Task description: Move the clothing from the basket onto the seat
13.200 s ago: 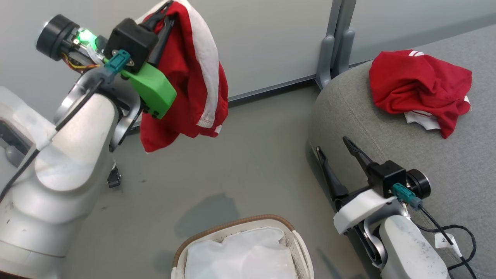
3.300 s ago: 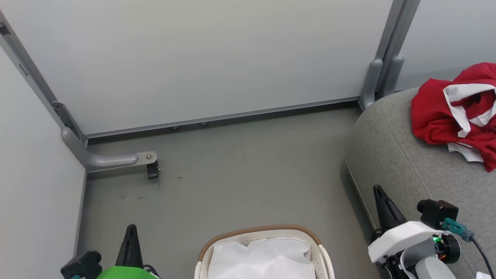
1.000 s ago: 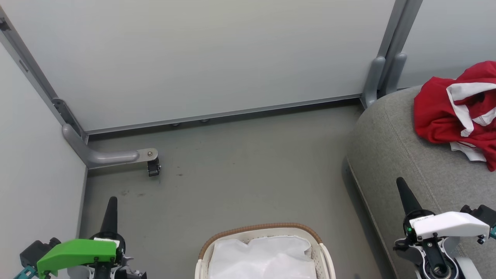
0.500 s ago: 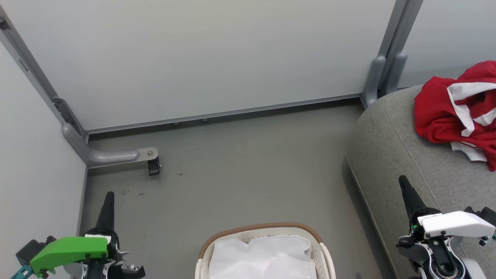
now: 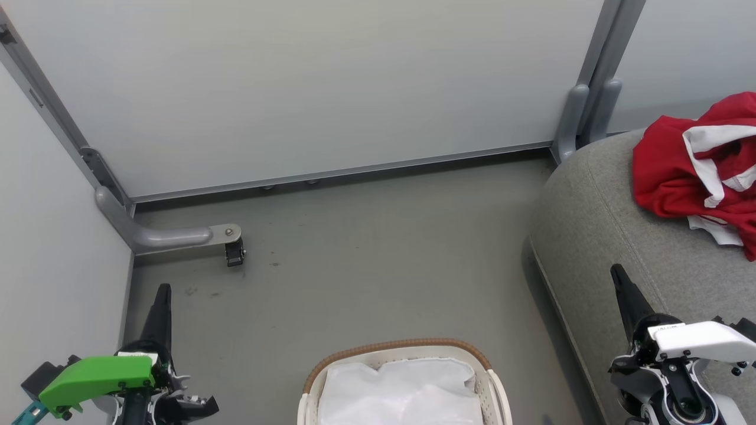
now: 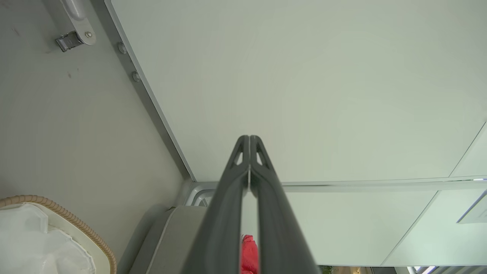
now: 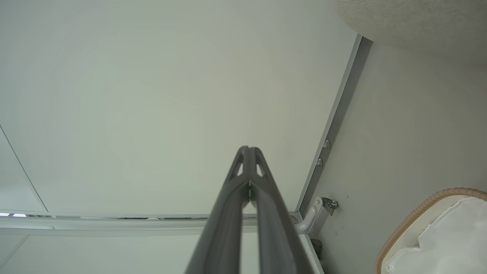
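while clothing (image 5: 667, 171) lies beyond — right tool (image 5: 618, 273) nearer

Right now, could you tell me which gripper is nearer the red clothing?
The right gripper, with the white cover, beside the grey seat; the green-covered left gripper stands across the basket, by the wall.
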You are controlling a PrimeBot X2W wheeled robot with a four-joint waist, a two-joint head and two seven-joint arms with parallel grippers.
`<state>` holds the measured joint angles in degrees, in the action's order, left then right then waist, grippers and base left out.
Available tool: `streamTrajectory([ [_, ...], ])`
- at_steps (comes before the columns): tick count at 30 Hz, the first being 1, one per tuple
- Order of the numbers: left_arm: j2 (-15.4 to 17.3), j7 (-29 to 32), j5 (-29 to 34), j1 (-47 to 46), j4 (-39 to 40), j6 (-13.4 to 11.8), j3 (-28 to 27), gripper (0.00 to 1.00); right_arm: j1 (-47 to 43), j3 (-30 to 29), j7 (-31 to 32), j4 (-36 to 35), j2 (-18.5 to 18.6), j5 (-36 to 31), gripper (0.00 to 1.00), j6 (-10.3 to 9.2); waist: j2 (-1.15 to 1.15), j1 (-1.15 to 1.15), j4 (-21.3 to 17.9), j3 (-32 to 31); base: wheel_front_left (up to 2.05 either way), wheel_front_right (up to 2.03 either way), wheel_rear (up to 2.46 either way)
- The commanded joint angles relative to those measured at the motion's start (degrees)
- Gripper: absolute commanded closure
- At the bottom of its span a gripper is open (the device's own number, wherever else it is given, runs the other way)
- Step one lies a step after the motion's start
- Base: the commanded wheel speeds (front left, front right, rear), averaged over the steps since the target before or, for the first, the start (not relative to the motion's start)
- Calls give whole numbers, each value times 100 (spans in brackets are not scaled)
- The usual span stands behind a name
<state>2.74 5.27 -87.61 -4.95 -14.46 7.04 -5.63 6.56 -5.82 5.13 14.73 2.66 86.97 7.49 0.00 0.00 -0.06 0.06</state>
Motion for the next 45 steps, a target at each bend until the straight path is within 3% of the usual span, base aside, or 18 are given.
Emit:
streamTrajectory([
  [1, 23, 26, -118, -132, 43, 23, -41, 100, -46, -29, 44, -45, 34, 121, 100, 0, 0, 0, 1, 1, 0, 0, 0],
  [13, 25, 151, -511, -177, 51, 68, -112, 100, -65, -89, 161, -91, 37, 579, 100, 0, 0, 0, 6, 12, 0, 0, 0],
  [45, 25, 146, -490, -161, 49, 63, -104, 100, -64, -84, 160, -86, 37, 553, 100, 0, 0, 0, 6, 12, 0, 0, 0],
])
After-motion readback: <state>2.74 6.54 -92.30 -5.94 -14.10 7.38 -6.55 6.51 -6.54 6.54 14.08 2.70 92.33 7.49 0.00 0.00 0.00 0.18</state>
